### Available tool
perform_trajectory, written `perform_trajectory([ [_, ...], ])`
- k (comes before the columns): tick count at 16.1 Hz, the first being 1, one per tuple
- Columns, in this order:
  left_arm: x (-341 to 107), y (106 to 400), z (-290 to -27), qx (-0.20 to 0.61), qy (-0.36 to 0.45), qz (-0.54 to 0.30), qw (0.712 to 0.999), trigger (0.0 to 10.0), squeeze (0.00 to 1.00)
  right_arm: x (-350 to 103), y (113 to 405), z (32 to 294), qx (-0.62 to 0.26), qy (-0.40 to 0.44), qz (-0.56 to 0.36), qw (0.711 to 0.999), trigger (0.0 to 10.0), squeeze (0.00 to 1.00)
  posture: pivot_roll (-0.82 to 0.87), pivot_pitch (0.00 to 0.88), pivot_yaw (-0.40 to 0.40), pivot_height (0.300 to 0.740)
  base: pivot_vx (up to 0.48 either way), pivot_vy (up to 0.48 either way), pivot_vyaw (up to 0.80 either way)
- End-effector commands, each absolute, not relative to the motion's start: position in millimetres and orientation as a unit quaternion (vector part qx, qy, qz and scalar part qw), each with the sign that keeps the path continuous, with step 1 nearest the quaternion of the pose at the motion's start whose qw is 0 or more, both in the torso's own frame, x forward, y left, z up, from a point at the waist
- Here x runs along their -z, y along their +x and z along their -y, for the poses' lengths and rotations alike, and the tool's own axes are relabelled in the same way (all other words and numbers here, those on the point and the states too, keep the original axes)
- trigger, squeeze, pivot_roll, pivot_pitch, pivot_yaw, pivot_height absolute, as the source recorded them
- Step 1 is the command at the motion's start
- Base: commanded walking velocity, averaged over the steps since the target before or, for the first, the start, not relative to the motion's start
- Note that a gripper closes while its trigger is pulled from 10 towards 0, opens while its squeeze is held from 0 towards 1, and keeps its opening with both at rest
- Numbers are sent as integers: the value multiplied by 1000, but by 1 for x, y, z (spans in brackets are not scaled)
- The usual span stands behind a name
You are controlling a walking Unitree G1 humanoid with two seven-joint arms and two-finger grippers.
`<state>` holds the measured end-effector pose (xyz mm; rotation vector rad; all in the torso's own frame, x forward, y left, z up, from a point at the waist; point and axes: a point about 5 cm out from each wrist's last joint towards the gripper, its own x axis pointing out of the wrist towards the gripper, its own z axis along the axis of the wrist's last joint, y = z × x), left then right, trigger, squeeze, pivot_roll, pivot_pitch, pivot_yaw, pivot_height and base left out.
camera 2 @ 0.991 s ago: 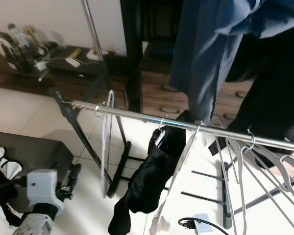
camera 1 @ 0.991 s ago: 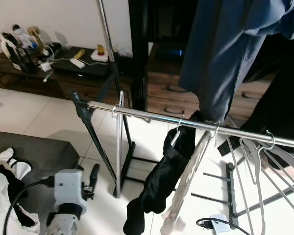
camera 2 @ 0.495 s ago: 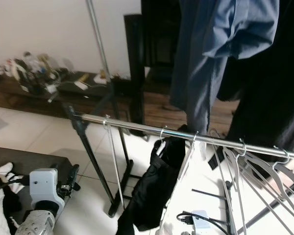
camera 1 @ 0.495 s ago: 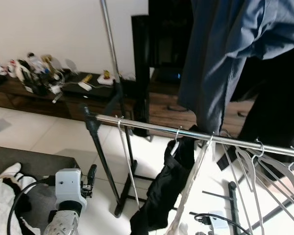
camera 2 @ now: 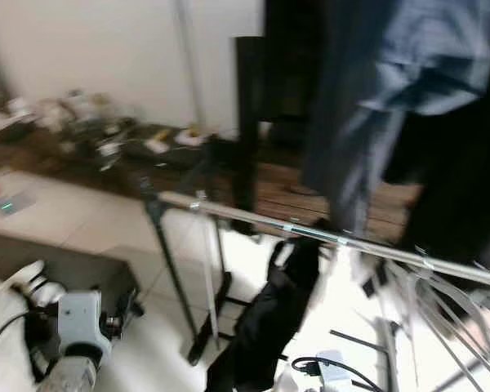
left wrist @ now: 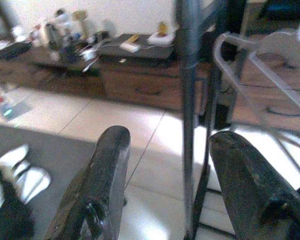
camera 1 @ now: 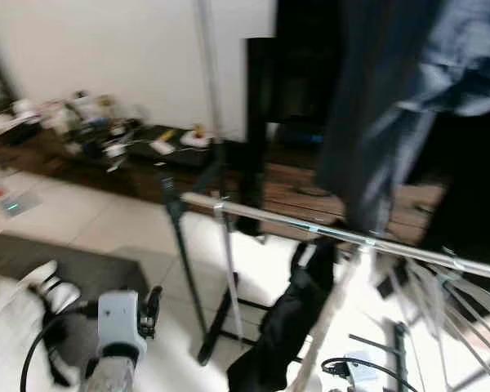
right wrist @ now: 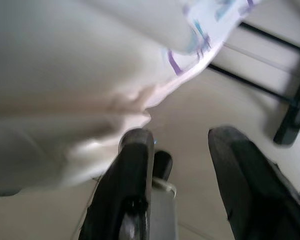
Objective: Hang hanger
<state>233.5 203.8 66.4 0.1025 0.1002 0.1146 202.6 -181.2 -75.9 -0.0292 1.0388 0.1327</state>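
A silver rail [camera 1: 327,233] on a black stand crosses the head views, which are blurred. A pale empty hanger [camera 1: 229,269] hangs near its left end, and the hanger [left wrist: 270,60] also appears beside the stand's post in the left wrist view. A black garment [camera 1: 290,318] and several grey hangers [camera 1: 453,286] hang further right. My left gripper [camera 1: 153,306] is low, left of the stand, open with nothing between its fingers [left wrist: 105,185]. My right gripper [right wrist: 190,190] is open over the tiled floor, next to a white cloth [right wrist: 65,75].
A blue shirt [camera 1: 392,106] and dark clothes hang from a higher rail. A low wooden cabinet [camera 1: 90,143] with clutter lines the wall. White clothes [camera 1: 16,318] lie on a dark surface at lower left. A power strip [camera 1: 359,371] sits on the cabinet.
The camera has tilted up and swung, so the whole picture shifted and blurred. The hanger stays on the rail, and my left gripper stays low and open.
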Motion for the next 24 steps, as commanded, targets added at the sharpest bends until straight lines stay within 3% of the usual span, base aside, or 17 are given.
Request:
perform_trajectory([
  [1, -63, 231, -204, -56, 51, -52, 996, 10000, 0, 77, 202, 180, -69, -23, -502, 862, 10000, 0, 96, 0, -21, 740, 0, 0, 800],
  [8, -59, 223, -192, -46, 39, -62, 996, 10000, 0, 80, 195, 184, -62, -20, -514, 855, 10000, 0, 96, 42, -30, 740, 0, 48, 545],
  [20, -66, 218, -186, -50, 36, -66, 996, 10000, 0, 79, 195, 185, -67, -23, -520, 851, 10000, 0, 103, 86, -33, 740, 0, 480, 0],
  [24, -69, 217, -186, -50, 37, -68, 996, 10000, 0, 80, 194, 185, -66, -23, -521, 851, 10000, 0, 106, 93, -30, 740, 0, 480, 683],
])
